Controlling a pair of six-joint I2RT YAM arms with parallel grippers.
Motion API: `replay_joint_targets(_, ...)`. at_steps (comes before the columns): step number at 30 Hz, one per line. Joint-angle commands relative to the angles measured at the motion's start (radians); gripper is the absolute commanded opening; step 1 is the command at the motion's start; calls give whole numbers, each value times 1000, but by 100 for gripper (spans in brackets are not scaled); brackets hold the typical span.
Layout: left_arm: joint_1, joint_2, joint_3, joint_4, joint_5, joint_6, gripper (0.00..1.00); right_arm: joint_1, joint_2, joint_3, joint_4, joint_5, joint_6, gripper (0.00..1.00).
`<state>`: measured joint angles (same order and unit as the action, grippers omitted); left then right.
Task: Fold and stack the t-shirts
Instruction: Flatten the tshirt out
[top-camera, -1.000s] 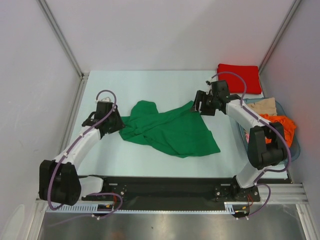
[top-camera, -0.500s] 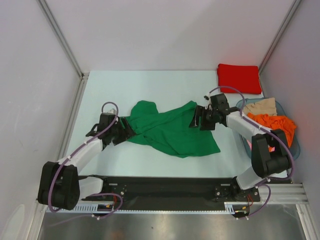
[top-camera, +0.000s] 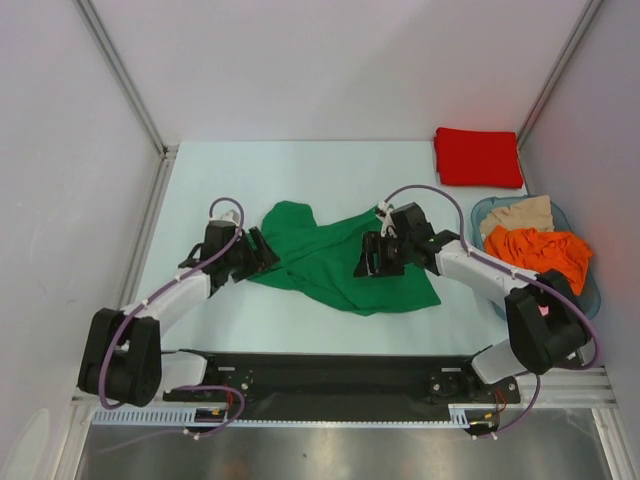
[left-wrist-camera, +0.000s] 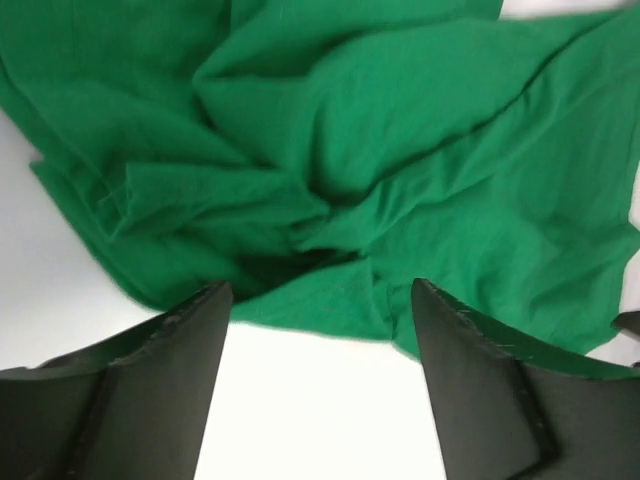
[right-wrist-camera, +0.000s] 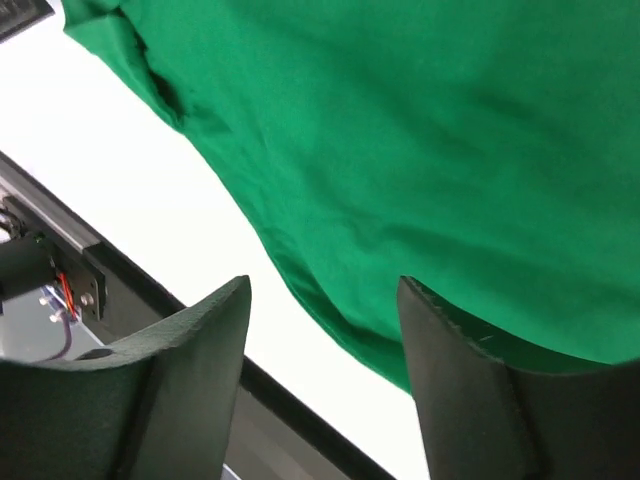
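Top cam: fixed, high behind the arm bases (top-camera: 460, 383), tilted down and forward. It takes in the whole table (top-camera: 300, 170), left arm on its left. Left wrist cam: looks out past the left gripper (left-wrist-camera: 320, 288), very close on the crumpled left edge of the green t-shirt (left-wrist-camera: 400, 150). Right wrist cam: same setup past the right gripper (right-wrist-camera: 322, 285), close over the shirt's smoother part, front rail (right-wrist-camera: 60, 225) in its lower-left corner. You get the green shirt in all three views.

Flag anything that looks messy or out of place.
The green t-shirt lies crumpled and skewed in the middle, folds bunched at its left end, unlike the red t-shirt folded flat at the far right corner.
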<state>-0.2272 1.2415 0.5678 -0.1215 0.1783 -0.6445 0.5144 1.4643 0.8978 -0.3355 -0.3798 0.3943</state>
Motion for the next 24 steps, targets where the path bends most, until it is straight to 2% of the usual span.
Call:
replay_joint_targets(1, -6, 77, 104, -18, -55, -12, 82, -5, 51, 39, 88, 21, 38, 67)
replay_joint_targets(4, -4, 127, 147, -96, -126, -46, 82, -37, 134, 118, 111, 93, 81, 72)
replay_joint_targets(7, -3, 108, 103, -72, -167, -79, 82, -96, 189, 139, 217, 102, 175, 78)
replay_joint_targets(10, 8, 99, 81, -9, -174, -81, 78, -129, 258, 185, 296, 101, 202, 78)
replay_joint_targets(11, 11, 122, 86, -3, -165, -80, 74, -135, 286, 206, 303, 110, 204, 77)
replay_joint_targets(15, 22, 171, 107, -9, -161, -72, 72, -145, 413, 309, 317, 90, 235, 74)
replay_joint_targets(19, 26, 159, 81, -4, -209, -98, 79, -143, 516, 355, 375, 75, 291, 59)
replay_joint_targets(24, 40, 174, 70, 36, -212, -115, 69, -140, 568, 378, 394, 78, 310, 56)
